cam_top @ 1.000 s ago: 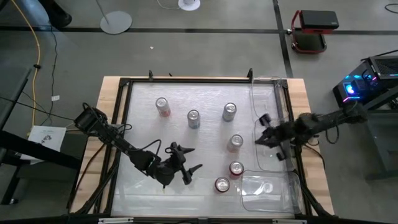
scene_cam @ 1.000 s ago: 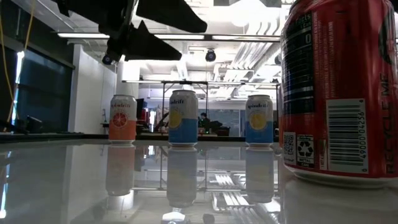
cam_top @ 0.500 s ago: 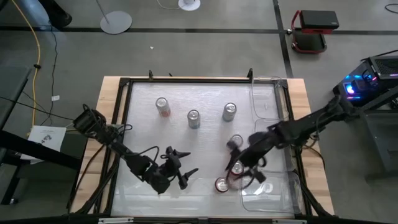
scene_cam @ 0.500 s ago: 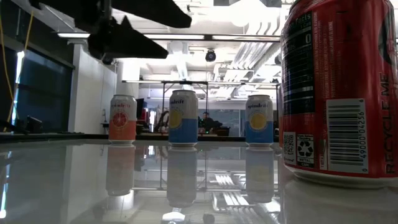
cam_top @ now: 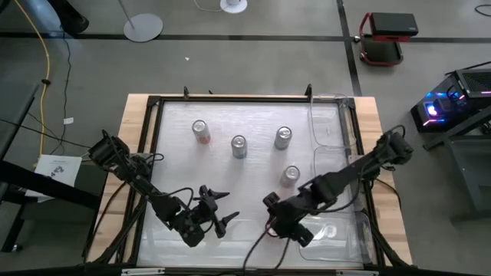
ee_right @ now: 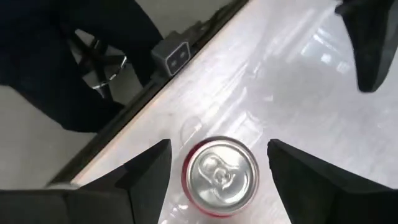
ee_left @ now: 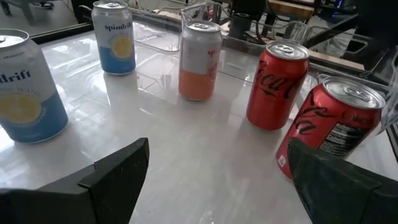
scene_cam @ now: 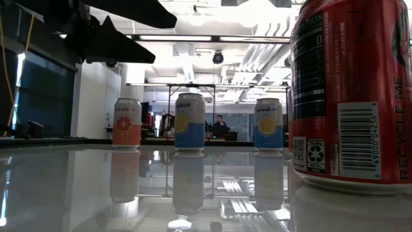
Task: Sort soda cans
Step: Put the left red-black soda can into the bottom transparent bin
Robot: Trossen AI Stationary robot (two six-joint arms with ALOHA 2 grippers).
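Counter [cam_top: 253,165]: glossy white top, mirrors the cans in low view; bare wood edges [cam_top: 138,115]; dark matt frame [cam_top: 230,99]. Cans: shiny metal tops, e.g. red can [ee_right: 221,176]; smooth printed bodies, glossy red [ee_left: 276,86], pale blue [ee_left: 114,37]. Bin [cam_top: 334,230]: clear plastic, glossy. End effector fingers [ee_left: 112,177]: matt black.

- Big red can [scene_cam: 351,96], right edge of low view: "RECYCLE ME" vertical at far right; barcode digits "49000 04256", last ones unsure.
- Three far cans, low view centre: brand text too small.
- Left wrist view: blue-yellow can [ee_left: 114,36] upper left reads "Spindrift"; nearer blue can [ee_left: 28,87] at left edge "…DRIFT"; red can [ee_left: 277,85] carries Coca-Cola script.
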